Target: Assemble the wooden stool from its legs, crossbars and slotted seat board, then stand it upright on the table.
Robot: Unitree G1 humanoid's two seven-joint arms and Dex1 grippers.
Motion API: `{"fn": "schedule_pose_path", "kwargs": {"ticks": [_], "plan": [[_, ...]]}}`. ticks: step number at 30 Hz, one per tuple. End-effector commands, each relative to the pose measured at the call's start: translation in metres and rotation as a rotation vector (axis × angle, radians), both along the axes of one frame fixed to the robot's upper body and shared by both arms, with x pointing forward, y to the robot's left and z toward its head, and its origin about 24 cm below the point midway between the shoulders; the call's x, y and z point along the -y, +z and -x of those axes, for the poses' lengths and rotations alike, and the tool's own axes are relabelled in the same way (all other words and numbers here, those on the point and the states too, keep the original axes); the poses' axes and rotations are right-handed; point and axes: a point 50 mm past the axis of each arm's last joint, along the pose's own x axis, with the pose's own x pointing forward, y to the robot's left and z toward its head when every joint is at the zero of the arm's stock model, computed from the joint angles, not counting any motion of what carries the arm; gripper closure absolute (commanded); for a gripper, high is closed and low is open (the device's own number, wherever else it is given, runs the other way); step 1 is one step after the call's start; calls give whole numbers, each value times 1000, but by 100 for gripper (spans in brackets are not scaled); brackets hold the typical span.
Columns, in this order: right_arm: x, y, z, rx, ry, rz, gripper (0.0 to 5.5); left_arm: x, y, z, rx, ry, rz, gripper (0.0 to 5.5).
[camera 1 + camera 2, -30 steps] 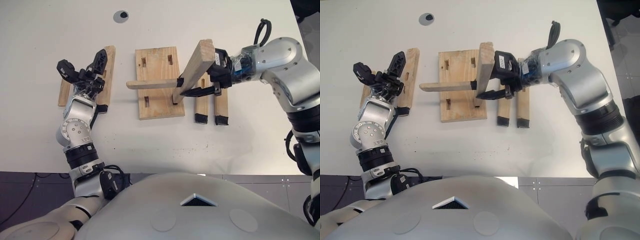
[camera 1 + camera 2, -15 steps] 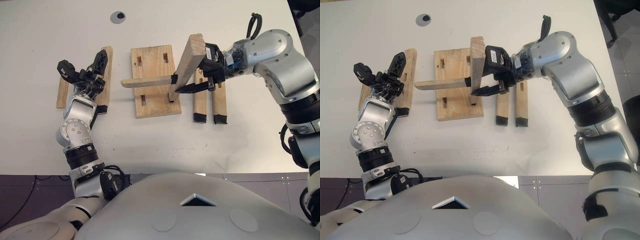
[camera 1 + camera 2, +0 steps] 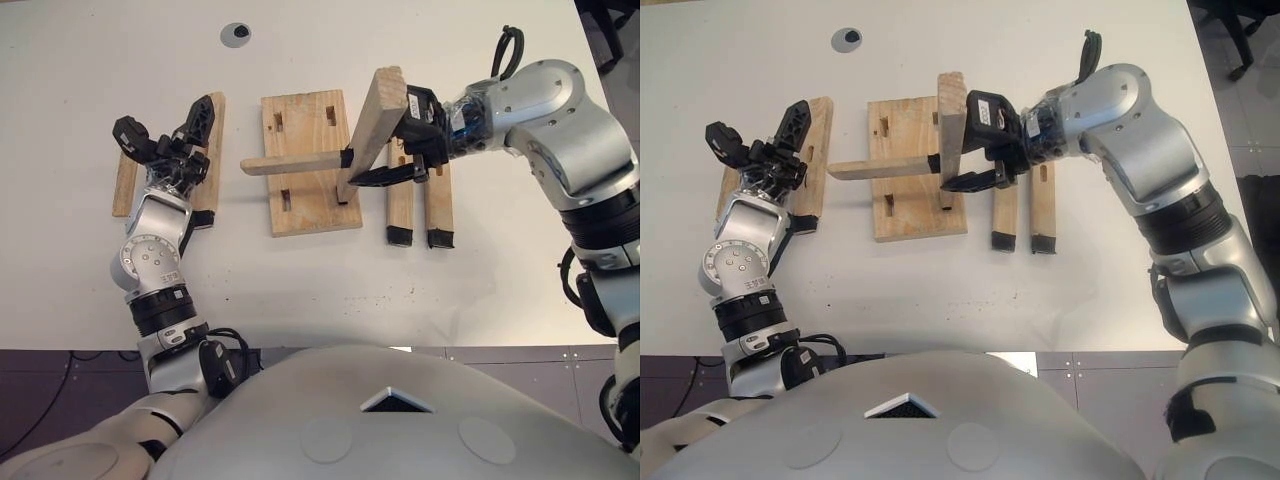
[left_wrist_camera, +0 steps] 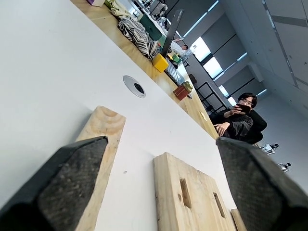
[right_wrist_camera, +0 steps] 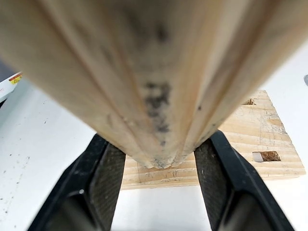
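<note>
The slotted seat board point(image 3: 305, 208) lies flat mid-table. My right gripper point(image 3: 366, 166) is shut on a wooden leg point(image 3: 372, 120), which tilts with its lower end on the board's right side. A crossbar point(image 3: 290, 163) joined to that leg sticks out leftward over the board. In the right wrist view the leg point(image 5: 159, 72) sits between both fingers point(image 5: 101, 183), with the board point(image 5: 255, 139) behind. My left gripper point(image 3: 165, 128) is open above two wooden pieces point(image 3: 215, 150) at the left, and one piece point(image 4: 98, 159) shows beside its left finger.
Two more legs with black feet point(image 3: 400, 205) lie side by side just right of the board. A round cable hole point(image 3: 236, 35) sits at the back of the white table. The table's front edge point(image 3: 320, 348) runs close to me.
The right arm has shifted slightly left with the leg and crossbar over the board, and the head view has shifted too. The left gripper stays open in place.
</note>
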Motion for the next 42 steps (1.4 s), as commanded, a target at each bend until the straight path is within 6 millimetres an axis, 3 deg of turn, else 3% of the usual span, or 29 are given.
{"fn": "schedule_pose_path", "kwargs": {"ticks": [1, 6, 10, 14, 16, 22, 31, 42], "plan": [[15, -57, 9, -158, -197, 212, 279, -4, 9, -8, 30, -9, -36, 135], [22, -47, 9, -131, -254, 184, 200, -7, 10, -9, 38, -13, -59, 135], [36, -39, 16, -122, -356, 129, 130, -18, 22, -3, 59, 0, -210, 135], [57, -34, 25, -120, -559, 22, 130, -38, 36, 3, 62, 31, -479, 135], [62, -32, 26, -66, -691, -41, 130, -42, 33, 6, 33, 19, -576, 135], [66, -38, 22, -65, -1071, -173, 130, -31, 16, 9, -22, -72, -675, 135], [55, -63, 30, -183, -1146, -157, 130, -26, 12, 7, -26, -77, -660, 135], [58, -76, 32, -249, -1152, -62, 130, -11, 0, 17, -45, -59, -618, 135]]}}
